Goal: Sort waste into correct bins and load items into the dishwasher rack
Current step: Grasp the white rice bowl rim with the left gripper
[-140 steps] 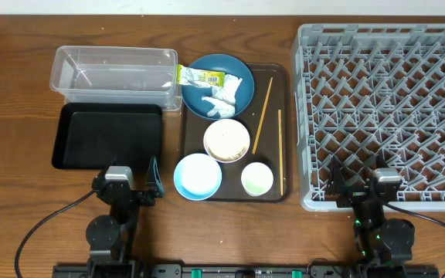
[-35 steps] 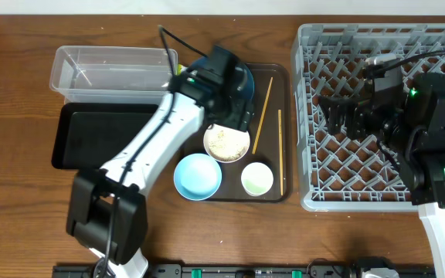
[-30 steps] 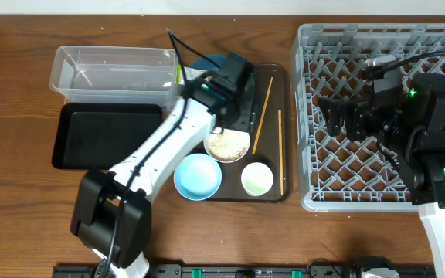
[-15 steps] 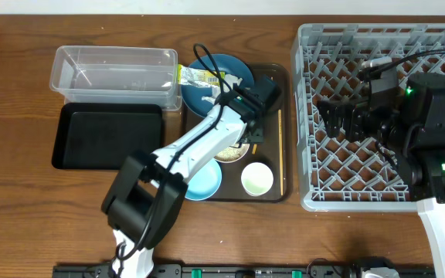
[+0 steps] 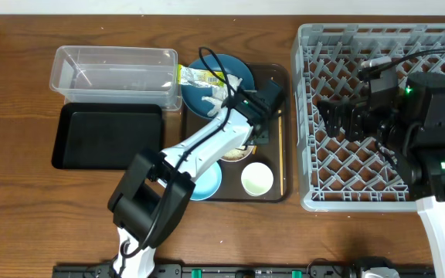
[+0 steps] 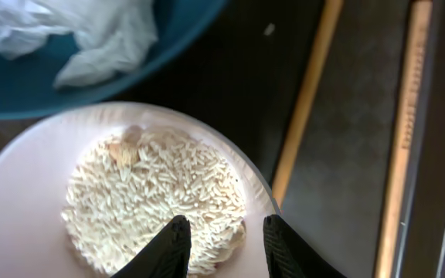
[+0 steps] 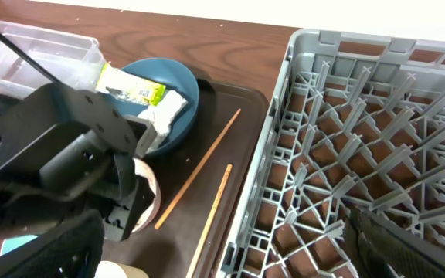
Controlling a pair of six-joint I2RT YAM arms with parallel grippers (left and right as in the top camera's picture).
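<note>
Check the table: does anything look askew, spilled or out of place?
The left chopstick lies slanted while the right chopstick lies straight, so they are unaligned on the brown tray. The snack wrapper overhangs the rim of the blue plate towards the clear tub. Nothing looks broken.

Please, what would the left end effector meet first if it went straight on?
Probably the rice scraps in the white bowl, close to its rim; the left end effector points down there.
</note>
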